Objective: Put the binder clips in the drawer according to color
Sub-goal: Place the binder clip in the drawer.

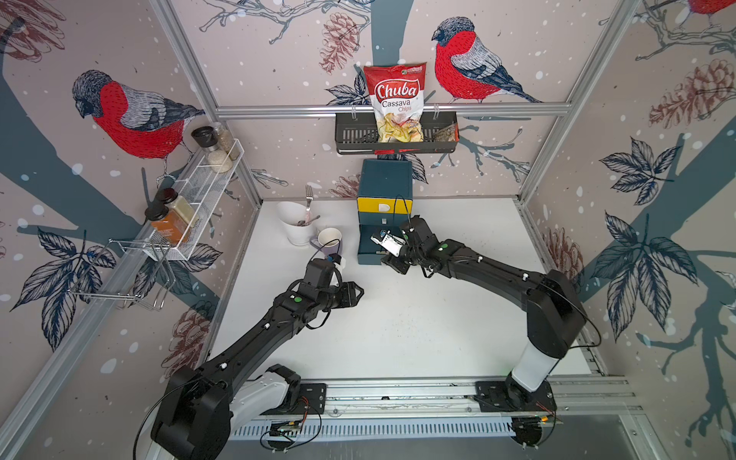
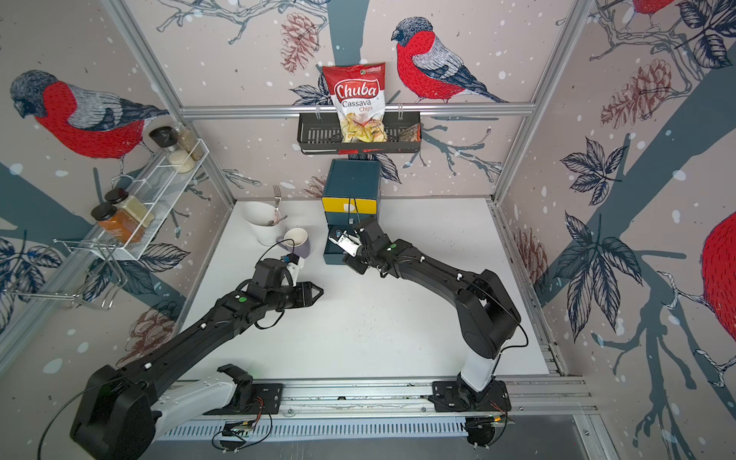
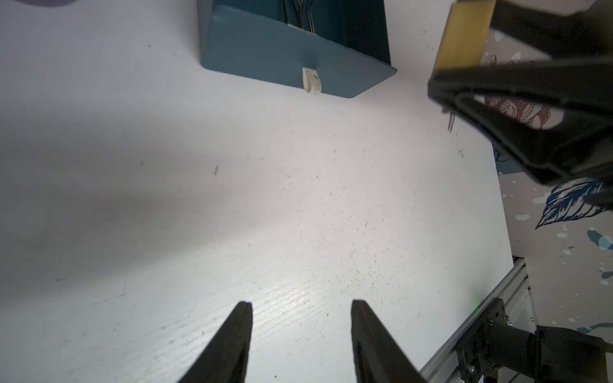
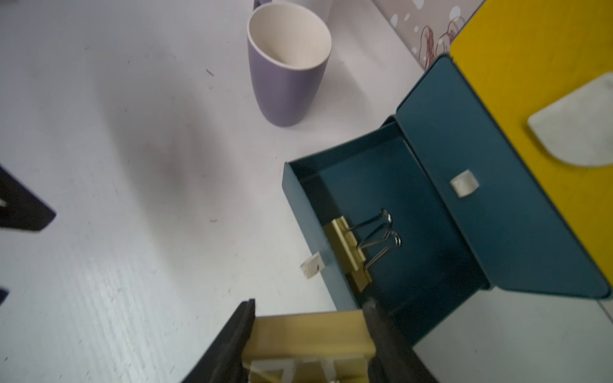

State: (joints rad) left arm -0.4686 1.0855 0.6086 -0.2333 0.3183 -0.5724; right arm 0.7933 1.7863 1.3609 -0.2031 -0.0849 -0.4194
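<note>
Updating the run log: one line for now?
right gripper: shut on yellow binder clip | open teal drawer: another yellow clip inside | left gripper: open

The left arm [image 1: 247, 346] reaches forward from its base with the wrist bent across toward the middle. The left gripper [image 3: 300, 303] slants downward, its jaws apart with nothing between them. The right arm [image 1: 498, 275] stretches inward from a raised elbow, wrist tipped down. The right gripper [image 4: 308, 303] is clamped on a yellow binder clip [image 4: 308, 335].
</note>
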